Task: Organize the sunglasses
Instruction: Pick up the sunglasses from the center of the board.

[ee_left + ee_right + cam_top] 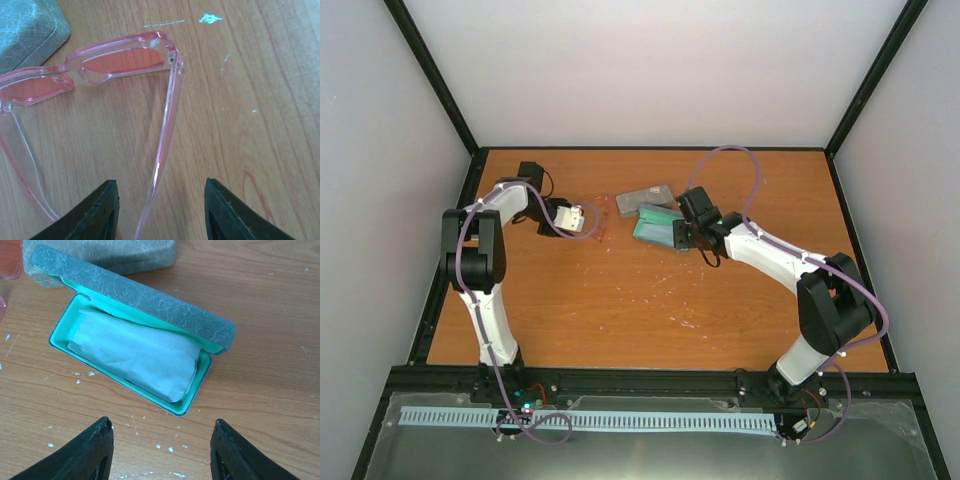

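Between the two dark fingers of our left gripper (pixel 161 202), one slender arm of the sunglasses (pixel 120 61) is running lengthwise. The jaws are standing wide apart and gripping nothing, and the arm is lying nearer the left finger with a strip of wood showing between them. The other arm is passing outside that finger, toward the left edge of the wrist view. Beyond the fingertips, the see-through pink front with its red-tinted lenses is lying unfolded on the table (pixel 260 100). A grey closed case (pixel 25 30) is sitting just past the front, in the upper left corner.

Our right gripper (pixel 162 440) is likewise spread wide and holding nothing, and it is hanging over wood flecked with white specks. Just ahead of it an open case (pixel 150 302) is lying with its grey lid raised on the far side and its teal lining showing. A pale folded cloth (pixel 135 352) is filling the tray. The closed case is lying behind the lid, and it seems to be touching it, though we cannot be sure. From above, we are seeing the sunglasses lying just left of both cases, toward the far middle of the table.
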You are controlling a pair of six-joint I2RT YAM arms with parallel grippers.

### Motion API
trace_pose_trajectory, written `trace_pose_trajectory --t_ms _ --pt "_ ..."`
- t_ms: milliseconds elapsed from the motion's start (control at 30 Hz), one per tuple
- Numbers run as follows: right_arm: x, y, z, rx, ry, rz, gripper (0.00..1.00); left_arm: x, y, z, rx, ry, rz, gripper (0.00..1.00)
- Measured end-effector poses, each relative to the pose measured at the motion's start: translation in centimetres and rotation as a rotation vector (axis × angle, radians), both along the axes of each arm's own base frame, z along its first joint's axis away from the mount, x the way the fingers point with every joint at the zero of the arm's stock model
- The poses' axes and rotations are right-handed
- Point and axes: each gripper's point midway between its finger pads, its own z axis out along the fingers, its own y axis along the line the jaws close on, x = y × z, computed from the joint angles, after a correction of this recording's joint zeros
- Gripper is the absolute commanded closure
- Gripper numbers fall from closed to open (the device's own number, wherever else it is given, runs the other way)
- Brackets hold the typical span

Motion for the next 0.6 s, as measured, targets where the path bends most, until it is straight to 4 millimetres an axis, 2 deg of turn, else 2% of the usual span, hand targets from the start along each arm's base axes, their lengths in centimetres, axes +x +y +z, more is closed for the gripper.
trace_pose_trajectory --t_ms 233,467,600 --pt "0.2 0.1 0.1 -0.002 -0.004 0.004 0.48 0.9 -0.5 -1.4 0.023 0.016 -0.013 0.57" --pt "0.4 0.4 -0.1 -0.002 0.002 0.008 0.48 1.0 -0.5 -2.8 0.048 0.04 -0.008 0.88" --pt "0.6 0.7 -0.1 0.005 0.005 0.013 0.49 1.0 -0.5 -2.9 0.058 0.039 -0.011 0.97"
